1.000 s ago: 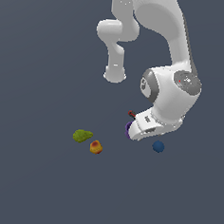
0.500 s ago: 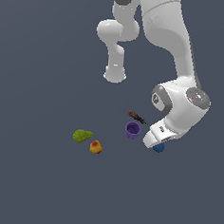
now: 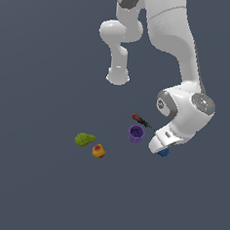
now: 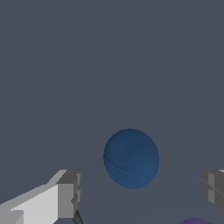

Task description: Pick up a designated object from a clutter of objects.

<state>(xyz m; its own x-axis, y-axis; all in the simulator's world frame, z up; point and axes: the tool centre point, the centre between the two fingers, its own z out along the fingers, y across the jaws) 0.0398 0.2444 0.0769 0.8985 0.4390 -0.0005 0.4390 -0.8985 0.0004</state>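
The counter [image 3: 38,189] was a plain, flat slate-grey surface that filled both views edge to edge, with no seams, walls or horizon to be seen; nothing of a room showed beyond it. The lighting was even and cast almost no shadow.

The white arm came down from the top of the exterior view, and its bulky wrist hung low over the blue ball [image 3: 163,152], of which only a small dark-blue sliver showed beneath the hand. In the wrist view the blue ball [image 4: 131,158] lay smooth and round on the grey surface, between the two grey fingers [image 4: 70,192] of the gripper [image 4: 142,190], touching neither. The jaws stood wide apart, with bare counter visible on both sides of the ball.

The purple cup [image 3: 136,134] stood upright just beside the ball, toward the exterior view's left, and the screwdriver [image 3: 141,121] lay close behind the cup. Well apart, further to the exterior view's left, the green fruit [image 3: 84,139] and the orange-yellow fruit [image 3: 98,151] sat near each other
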